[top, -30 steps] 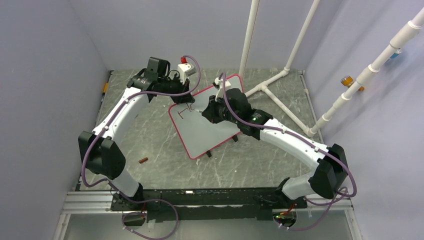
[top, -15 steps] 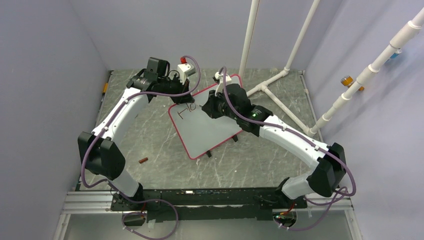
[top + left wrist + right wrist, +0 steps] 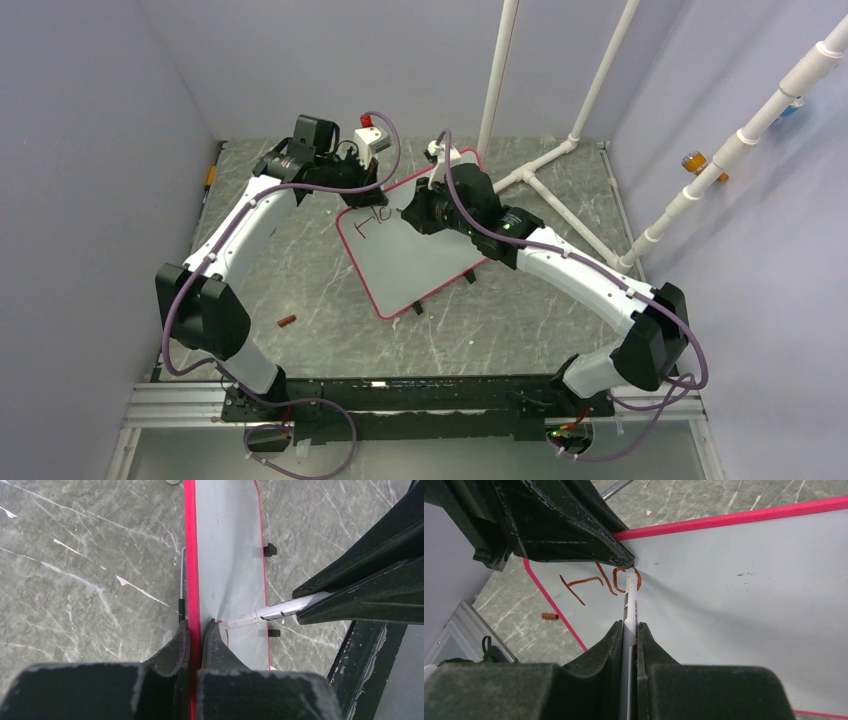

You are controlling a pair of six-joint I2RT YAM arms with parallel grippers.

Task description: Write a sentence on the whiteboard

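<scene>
Compared with a second ago, the right gripper (image 3: 409, 214) is sitting a little farther up and left over the board, and the thin red-brown handwritten sentence (image 3: 372, 222) is showing a rounder second letter. The left arm and the rounded-corner, pale grey whiteboard (image 3: 410, 265) with its thin red-pink frame are lying where they were.

The right gripper (image 3: 629, 625) is pinching a slim white marker (image 3: 631, 605) tight between its two black fingers. The marker's tip is touching the board surface (image 3: 749, 580) right at the second letter of the sentence (image 3: 599, 582), which is reading about "Ho" so far.

The left gripper (image 3: 200, 625) is clamping the pink frame, one finger on each side of the whiteboard (image 3: 230, 540), with the marker (image 3: 280, 610) reaching in just beside it. From above, the left gripper (image 3: 372, 184) is gripping the board's far edge near its left corner.

Both arms are stretching forward and bending inward, so that their wrists are meeting over that far-left corner. The whiteboard is lying diagonally in the middle of the grey marbled tabletop (image 3: 330, 290). A small red-brown cap (image 3: 287, 321) is lying on the tabletop, well apart from the board.
</scene>
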